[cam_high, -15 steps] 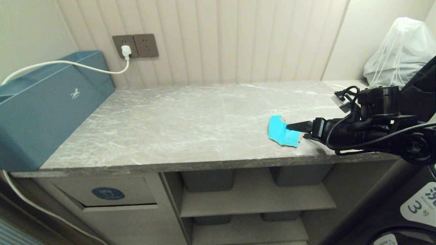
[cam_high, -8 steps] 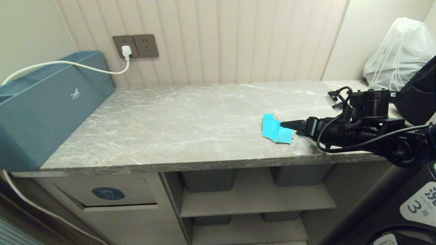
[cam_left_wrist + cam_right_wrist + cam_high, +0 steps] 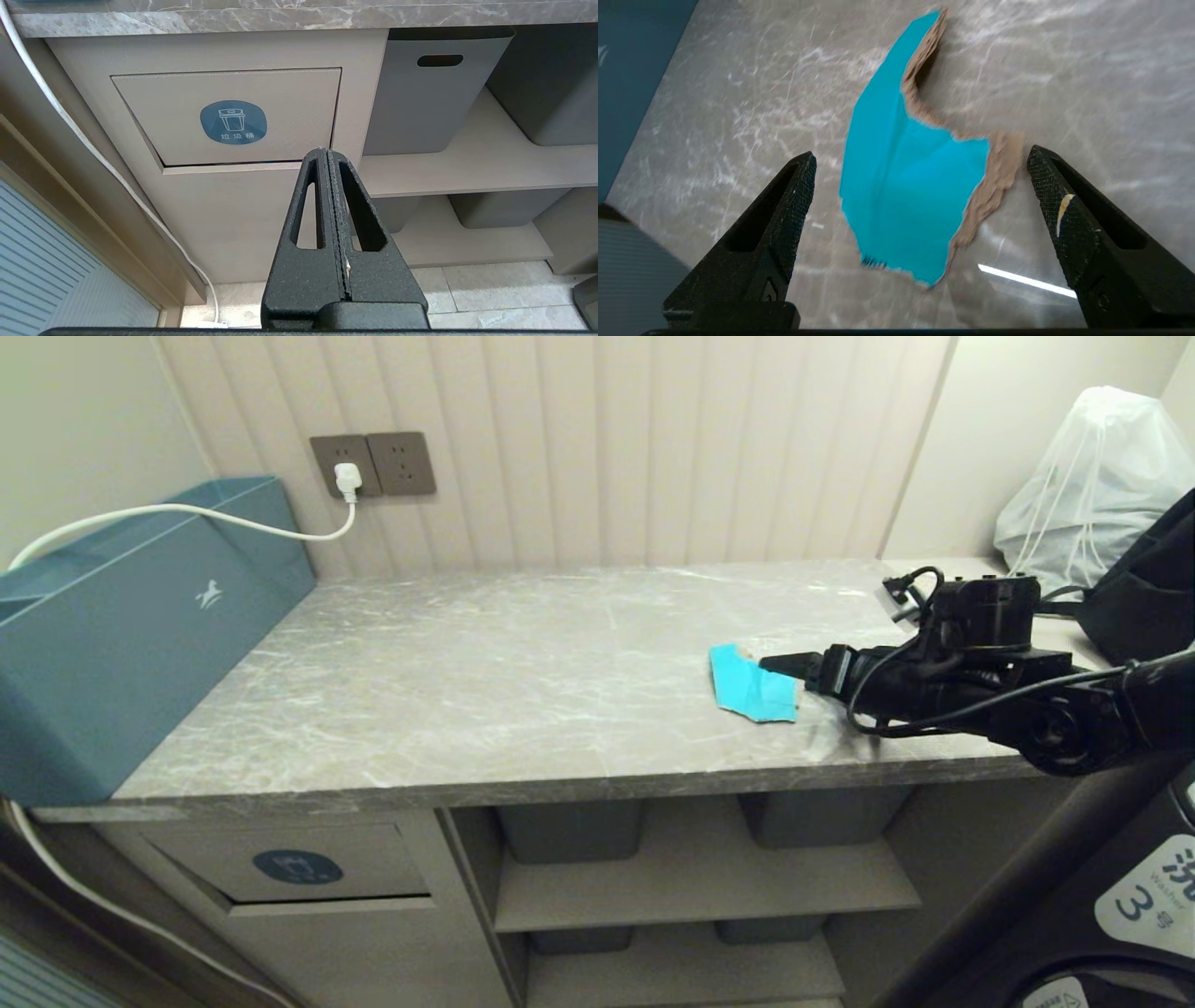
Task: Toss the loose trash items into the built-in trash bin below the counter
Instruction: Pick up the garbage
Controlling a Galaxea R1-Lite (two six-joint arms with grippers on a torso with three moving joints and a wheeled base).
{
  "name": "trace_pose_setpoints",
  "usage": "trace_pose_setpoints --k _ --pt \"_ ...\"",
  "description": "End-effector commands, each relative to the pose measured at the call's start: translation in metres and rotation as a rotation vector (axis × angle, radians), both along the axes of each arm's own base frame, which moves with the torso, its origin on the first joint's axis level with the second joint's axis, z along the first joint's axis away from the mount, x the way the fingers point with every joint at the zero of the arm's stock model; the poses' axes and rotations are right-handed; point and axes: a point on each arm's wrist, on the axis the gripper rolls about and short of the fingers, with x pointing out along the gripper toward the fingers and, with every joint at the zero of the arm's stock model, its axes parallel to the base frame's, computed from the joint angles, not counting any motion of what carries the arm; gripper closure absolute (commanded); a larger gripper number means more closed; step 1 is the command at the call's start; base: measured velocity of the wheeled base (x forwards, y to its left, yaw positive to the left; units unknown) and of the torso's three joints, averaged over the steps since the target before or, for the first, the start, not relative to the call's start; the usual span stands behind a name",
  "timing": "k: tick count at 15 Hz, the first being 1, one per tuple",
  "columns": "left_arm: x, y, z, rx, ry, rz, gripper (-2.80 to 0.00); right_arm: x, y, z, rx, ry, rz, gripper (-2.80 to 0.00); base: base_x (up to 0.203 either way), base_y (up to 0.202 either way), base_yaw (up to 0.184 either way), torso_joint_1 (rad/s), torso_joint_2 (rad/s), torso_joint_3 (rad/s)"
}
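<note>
Right hand (image 3: 920, 186): being held wide open, fingers either side of the turquoise scrap (image 3: 750, 684), nothing gripped | scrap: being left flat on the bench (image 3: 523, 663) near its front edge | left hand (image 3: 328, 186): being kept closed, empty, facing the trash bin flap (image 3: 233, 119).

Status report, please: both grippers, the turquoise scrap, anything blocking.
Right gripper open, straddling torn turquoise paper scrap flat on grey marble counter. Left gripper shut, facing beige bin flap. Nothing blocking.
</note>
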Motion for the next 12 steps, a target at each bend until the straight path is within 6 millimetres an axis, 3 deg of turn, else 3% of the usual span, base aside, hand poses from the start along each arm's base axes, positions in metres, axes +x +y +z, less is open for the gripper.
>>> trace_pose_setpoints --k 1,9,12 --pt "0.000 0.000 0.000 0.000 0.001 0.000 0.00 0.008 0.000 -0.006 -0.005 0.006 -0.014 -2.80 0.000 0.000 0.000 0.000 0.00 0.000" --pt "0.000 0.000 0.000 0.000 0.000 0.000 0.00 0.012 -0.007 -0.002 -0.017 0.028 -0.020 -2.80 0.000 0.000 0.000 0.000 0.00 0.000" --pt "0.000 0.000 0.000 0.000 0.001 0.000 0.00 0.016 0.000 0.013 -0.006 0.011 0.033 -2.80 0.000 0.000 0.000 0.000 0.00 0.000"
